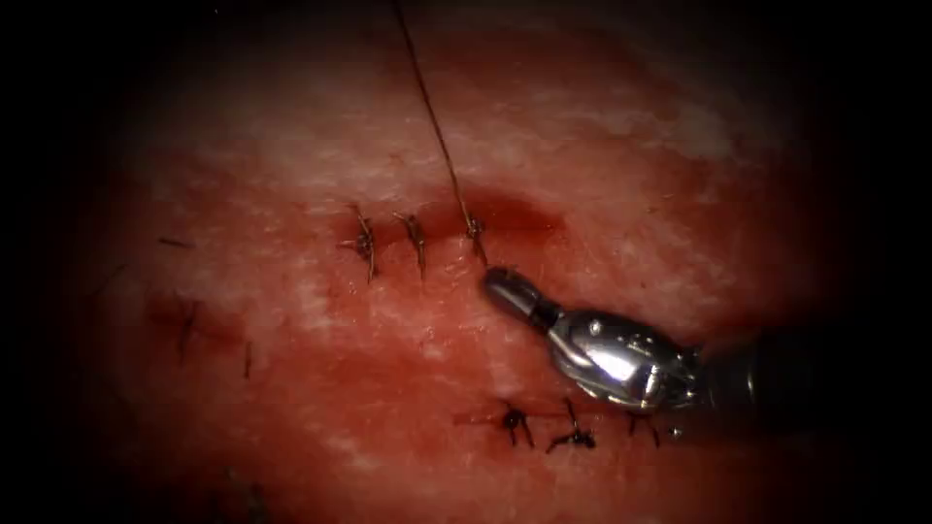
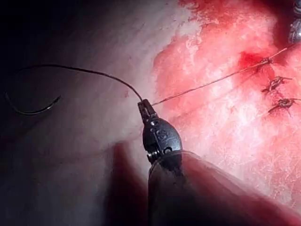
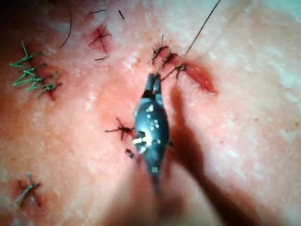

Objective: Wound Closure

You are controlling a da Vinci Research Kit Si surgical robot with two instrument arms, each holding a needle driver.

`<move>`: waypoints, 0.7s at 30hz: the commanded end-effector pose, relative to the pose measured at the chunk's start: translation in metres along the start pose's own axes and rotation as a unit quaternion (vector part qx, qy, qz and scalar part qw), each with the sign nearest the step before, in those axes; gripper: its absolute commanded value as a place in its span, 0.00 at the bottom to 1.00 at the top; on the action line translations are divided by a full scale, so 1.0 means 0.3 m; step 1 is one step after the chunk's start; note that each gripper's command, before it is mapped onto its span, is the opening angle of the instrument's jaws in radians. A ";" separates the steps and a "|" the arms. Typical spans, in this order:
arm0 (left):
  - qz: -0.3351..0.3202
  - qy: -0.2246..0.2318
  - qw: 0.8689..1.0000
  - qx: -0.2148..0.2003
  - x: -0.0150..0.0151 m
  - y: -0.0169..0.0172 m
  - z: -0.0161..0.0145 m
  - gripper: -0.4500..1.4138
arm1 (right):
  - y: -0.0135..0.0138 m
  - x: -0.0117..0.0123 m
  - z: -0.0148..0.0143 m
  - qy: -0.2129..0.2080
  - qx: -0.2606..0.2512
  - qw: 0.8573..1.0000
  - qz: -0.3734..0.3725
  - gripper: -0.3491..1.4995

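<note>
Pork-belly tissue (image 1: 291,146) is lying red and wet, its cut (image 1: 505,215) pooling red fluid (image 1: 529,209). Three knots (image 1: 417,238) are sitting along the cut, three more stitches (image 1: 573,432) near the right tool. One thread (image 1: 427,97) is running taut from the third knot to the left tool (image 2: 145,106), jaws closed on the thread. One curved needle (image 2: 33,109) is hanging from the thread beyond the left tool, well away from the cut. Right tool (image 1: 505,286) jaws are closed, gripping the short thread tail, tip just beside the third knot.
</note>
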 end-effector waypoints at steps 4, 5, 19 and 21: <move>0.009 -0.002 1.000 0.009 -0.003 -0.001 0.002 0.00 | -0.0020 -0.0044 0.0009 -0.004 -0.001 1.000 -0.007 0.00; 0.013 -0.002 1.000 0.009 -0.003 -0.002 0.002 0.00 | -0.0019 -0.0047 0.0009 -0.007 -0.001 1.000 -0.007 0.00; -0.009 0.001 1.000 -0.004 -0.010 0.002 0.003 0.00 | -0.0010 -0.0073 0.0030 0.004 -0.004 1.000 -0.022 0.23; -0.017 0.002 1.000 -0.014 -0.008 0.006 0.001 0.00 | 0.0001 -0.0059 0.0025 0.011 -0.007 0.999 -0.030 0.51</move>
